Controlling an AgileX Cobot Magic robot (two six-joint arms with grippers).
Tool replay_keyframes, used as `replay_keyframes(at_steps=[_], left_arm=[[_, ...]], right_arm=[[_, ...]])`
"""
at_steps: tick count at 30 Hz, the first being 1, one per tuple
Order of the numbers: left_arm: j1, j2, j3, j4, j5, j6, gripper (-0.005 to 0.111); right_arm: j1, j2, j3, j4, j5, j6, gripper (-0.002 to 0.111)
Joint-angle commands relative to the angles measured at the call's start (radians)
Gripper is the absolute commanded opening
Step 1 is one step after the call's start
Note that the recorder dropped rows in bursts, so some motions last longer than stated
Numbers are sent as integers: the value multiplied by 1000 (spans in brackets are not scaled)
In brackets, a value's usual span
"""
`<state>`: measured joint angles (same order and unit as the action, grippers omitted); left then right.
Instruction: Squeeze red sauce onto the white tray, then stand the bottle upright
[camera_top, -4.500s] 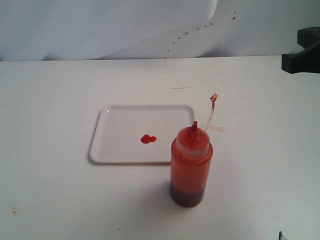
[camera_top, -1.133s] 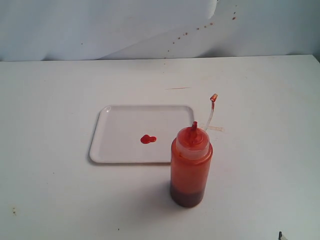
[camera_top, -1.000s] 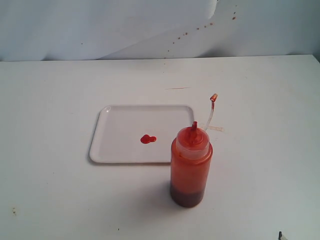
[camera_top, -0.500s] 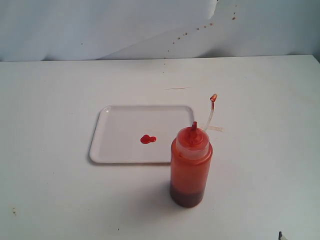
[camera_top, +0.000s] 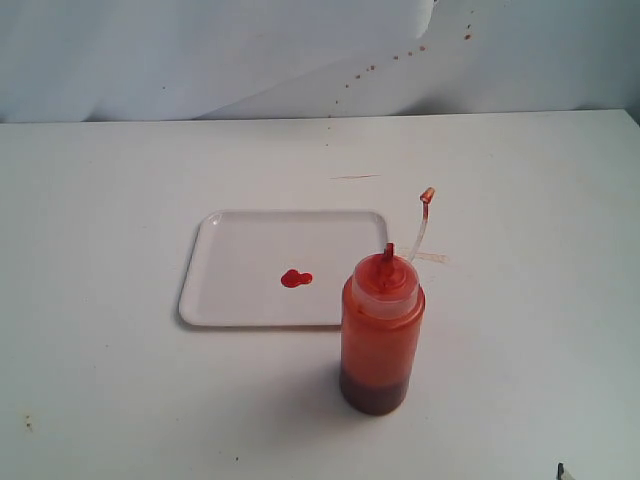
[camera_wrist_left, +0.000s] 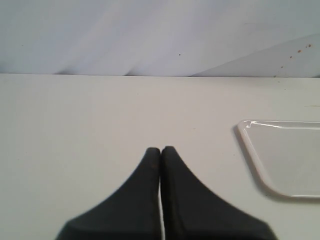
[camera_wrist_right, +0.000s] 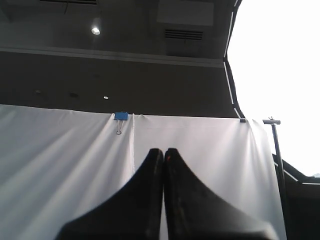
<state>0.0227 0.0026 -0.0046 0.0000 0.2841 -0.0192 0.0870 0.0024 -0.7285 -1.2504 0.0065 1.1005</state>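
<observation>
**Bottle upright beside the tray, both tools pressed together**

The bottle (camera_top: 382, 335) stands upright on the tabletop (camera_top: 120, 200), just off the near right corner of the white tray (camera_top: 240, 290). From the exterior view its shoulder overlaps that corner, and whether the two touch cannot be told. Its pointed red nozzle aims straight up. The small cap (camera_top: 427, 195) hangs at the end of a thin clear tether (camera_top: 420, 228) that rises past the tray's right edge. The bottle's body is orange-red, with a darker band at the base.

The red sauce (camera_top: 296, 279) sits as a small glossy blob of joined drops on the tray floor, a little right of the tray's middle and clear of the rim.

The left tool (camera_wrist_left: 160, 150) has its two dark fingers pressed together with nothing between them. It is held low over the bare tabletop. One rounded corner of the tray lies beyond its tips, off to the side and apart from them.

The right tool (camera_wrist_right: 163, 151) also has its fingers together, gripping nothing. It points at a hung white cloth (camera_wrist_right: 65, 165) fastened by a blue clip (camera_wrist_right: 120, 116), with a dark ceiling above. Where it stands relative to the tray cannot be told.
</observation>
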Motion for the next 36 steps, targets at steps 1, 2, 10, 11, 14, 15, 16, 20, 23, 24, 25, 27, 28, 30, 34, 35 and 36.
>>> replay_keyframes(at_steps=[1, 2, 10, 11, 14, 15, 16, 20, 23, 24, 25, 27, 28, 30, 34, 35, 36], left_arm=[[0, -3, 5, -13, -1, -3, 0], [0, -3, 5, -13, -1, -3, 0], [0, -3, 5, -13, -1, -3, 0], [0, -3, 5, -13, -1, -3, 0], [0, -3, 5, -13, -1, -3, 0], [0, -3, 5, -13, -1, -3, 0], [0, -3, 5, -13, -1, -3, 0], [0, -3, 5, -13, -1, -3, 0], [0, -3, 5, -13, -1, -3, 0], [0, -3, 5, -13, -1, -3, 0], [0, -3, 5, -13, -1, -3, 0], [0, -3, 5, -13, -1, -3, 0], [0, -3, 5, -13, -1, -3, 0], [0, -3, 5, -13, -1, -3, 0], [0, -3, 5, -13, -1, -3, 0], [0, -3, 5, -13, -1, -3, 0], [0, -3, 5, -13, -1, -3, 0]], right_arm=[[-7, -2, -7, 5, 1, -1, 0], [-7, -2, -7, 7, 9, -1, 0], [-7, -2, 57, 762, 368, -631, 0], [-7, -2, 79, 848, 364, -784, 0], [-7, -2, 129, 1040, 313, -1043, 0], [-7, -2, 143, 1061, 298, -1083, 0], [-7, -2, 160, 1077, 293, -1110, 0], [-7, -2, 208, 1078, 298, -1119, 0], [-7, -2, 224, 1078, 294, -1114, 0], [-7, -2, 224, 1078, 296, -1114, 0], [-7, -2, 226, 1078, 301, -1114, 0], [-7, -2, 226, 1078, 301, -1114, 0], [-7, -2, 226, 1078, 301, -1114, 0], [-7, -2, 226, 1078, 301, -1114, 0], [-7, -2, 226, 1078, 301, -1114, 0], [-7, -2, 226, 1078, 301, -1114, 0], [-7, -2, 226, 1078, 301, -1114, 0]])
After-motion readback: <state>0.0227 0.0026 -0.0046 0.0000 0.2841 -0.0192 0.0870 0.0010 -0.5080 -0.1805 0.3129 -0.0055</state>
